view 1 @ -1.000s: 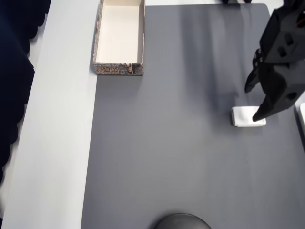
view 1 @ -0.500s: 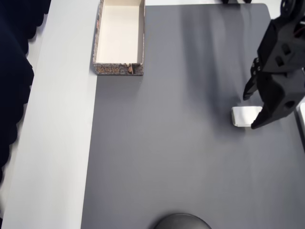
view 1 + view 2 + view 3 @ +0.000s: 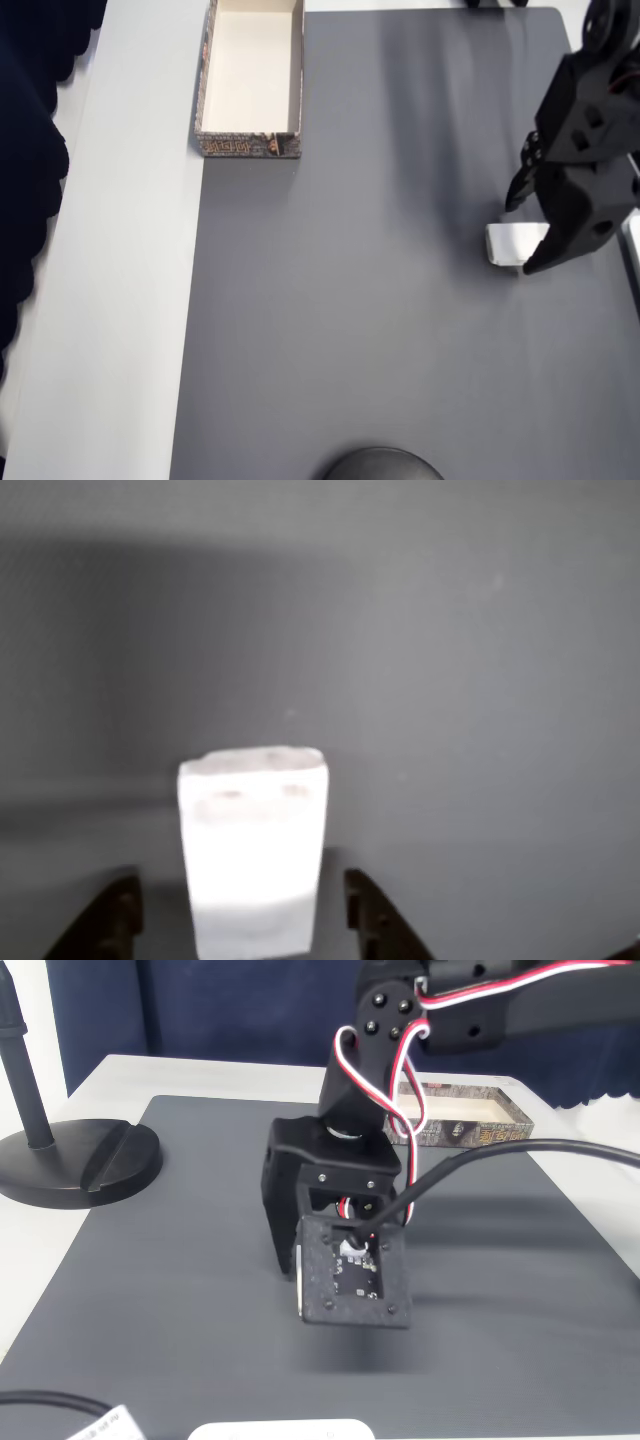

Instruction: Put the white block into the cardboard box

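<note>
The white block [image 3: 508, 244] lies flat on the grey mat at the right of the overhead view. My black gripper [image 3: 522, 235] stands open right over it, one fingertip beyond the block's far side and the other past its near side, covering the block's right end. In the wrist view the white block [image 3: 253, 850] sits between my two fingers [image 3: 372, 912], with a gap on both sides. The cardboard box [image 3: 250, 146], cream inside with patterned walls, stands at the top left, far from the block. In the fixed view the cardboard box [image 3: 505, 1110] sits behind the arm.
A black round stand base [image 3: 80, 1160] rests at the mat's left in the fixed view, and its edge [image 3: 382, 465] shows at the bottom of the overhead view. A white rounded thing [image 3: 280, 1430] lies at the near mat edge. Grey mat [image 3: 380, 300] stretches between block and box.
My gripper has shifted slightly left and lower over the block, so its fingers now straddle it and cover more of its right end. The block has not moved.
</note>
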You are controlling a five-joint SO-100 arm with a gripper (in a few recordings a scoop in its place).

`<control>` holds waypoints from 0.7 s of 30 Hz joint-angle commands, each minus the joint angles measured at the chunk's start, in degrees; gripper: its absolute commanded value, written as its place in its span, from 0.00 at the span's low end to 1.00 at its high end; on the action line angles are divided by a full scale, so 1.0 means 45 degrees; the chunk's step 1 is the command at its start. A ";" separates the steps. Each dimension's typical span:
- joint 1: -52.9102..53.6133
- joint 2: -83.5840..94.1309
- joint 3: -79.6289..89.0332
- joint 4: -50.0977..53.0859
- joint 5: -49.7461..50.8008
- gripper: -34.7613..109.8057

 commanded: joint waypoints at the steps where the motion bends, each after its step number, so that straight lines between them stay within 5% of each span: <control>1: -0.0137 0.0156 -0.0801 -0.0137 0.0137 0.45; 21: -0.0215 -0.0078 -0.0820 0.0469 0.0156 0.45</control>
